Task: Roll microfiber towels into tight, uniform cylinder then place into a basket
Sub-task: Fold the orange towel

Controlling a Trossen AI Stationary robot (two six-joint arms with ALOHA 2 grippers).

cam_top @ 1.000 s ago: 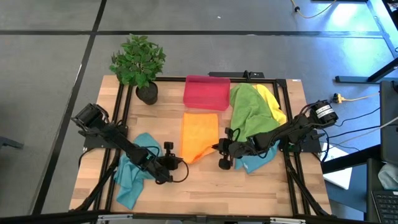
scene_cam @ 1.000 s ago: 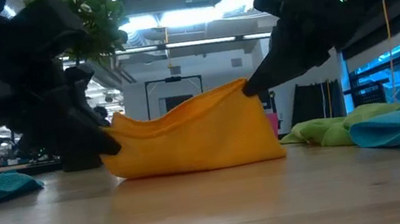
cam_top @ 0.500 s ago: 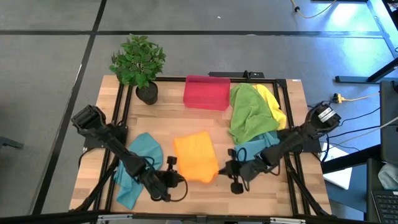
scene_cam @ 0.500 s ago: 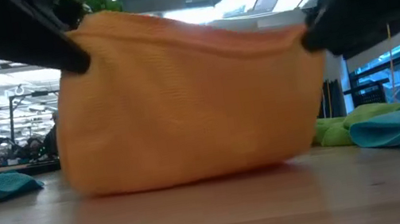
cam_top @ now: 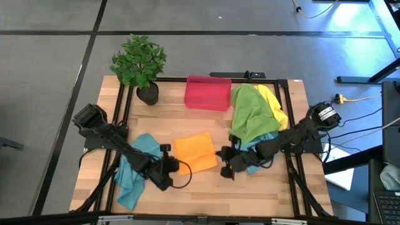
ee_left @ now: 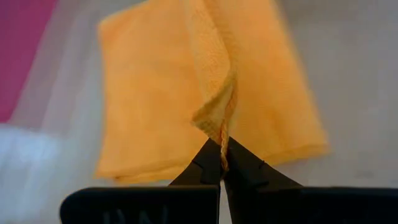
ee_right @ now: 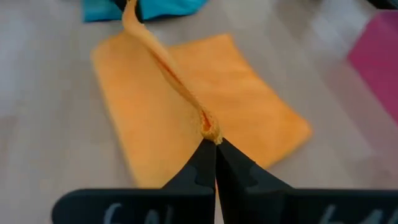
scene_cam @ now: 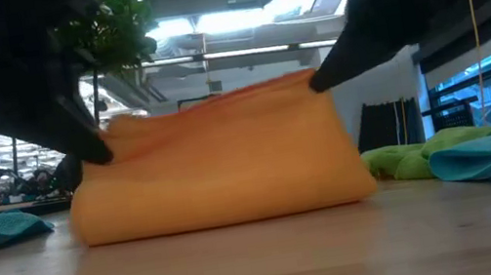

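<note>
Left gripper (cam_top: pixel 170 166) is clamped on one corner of the orange towel (cam_top: pixel 195 152); right gripper (cam_top: pixel 224 170) pinches the opposite corner. The towel hangs between them, its fold resting on the desk (cam_top: pixel 206 190). Soft, light and limp, it is best held by corners. Compared with half a second ago, it sits lower and flatter.

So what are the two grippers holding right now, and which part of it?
Both are shut on the orange towel: the left gripper pinches one corner of its edge, the right gripper the opposite corner.
</note>
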